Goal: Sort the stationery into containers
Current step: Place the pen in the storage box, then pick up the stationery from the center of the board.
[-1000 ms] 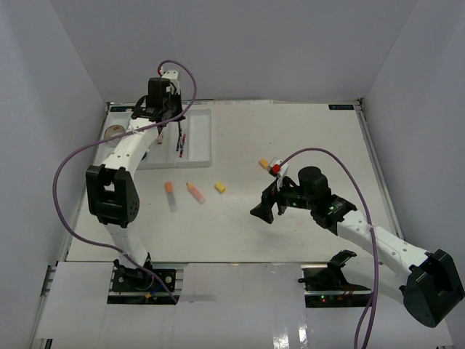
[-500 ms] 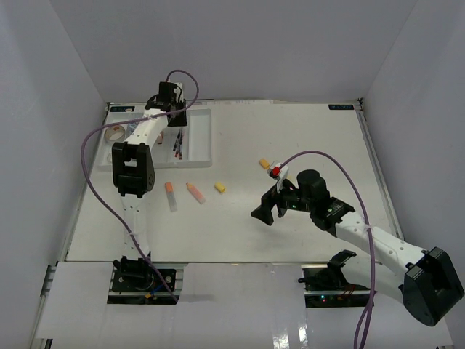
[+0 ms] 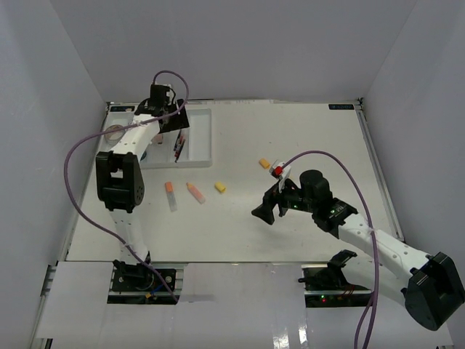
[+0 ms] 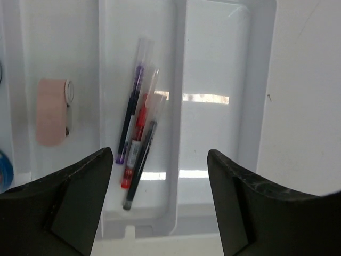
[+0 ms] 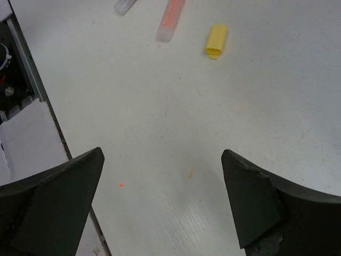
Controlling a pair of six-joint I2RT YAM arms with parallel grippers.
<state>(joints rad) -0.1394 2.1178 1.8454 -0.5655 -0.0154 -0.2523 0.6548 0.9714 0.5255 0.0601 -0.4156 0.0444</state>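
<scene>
The white compartment tray (image 3: 209, 138) lies at the far left of the table. My left gripper (image 3: 173, 125) hangs over it, open, with nothing between its jaws. In the left wrist view three pens (image 4: 136, 152), purple, red and dark, lie together in one long compartment of the tray (image 4: 264, 80), just ahead of the open gripper (image 4: 160, 154). A pink tape dispenser lies in the compartment to the left. On the table lie two orange markers (image 3: 169, 187) (image 3: 195, 191), a yellow marker cap and a small orange piece (image 3: 264, 163). My right gripper (image 3: 265, 211) hovers open over bare table.
A tape roll (image 3: 112, 133) sits in the tray's left end, and a blue item (image 4: 4, 170) shows at the left wrist view's edge. The right wrist view shows the yellow marker cap and an orange marker (image 5: 171, 18) ahead of the open gripper (image 5: 162, 154).
My left gripper has gone from shut to open over the tray, and the left arm has shifted its pose above it. The right arm has barely moved.
</scene>
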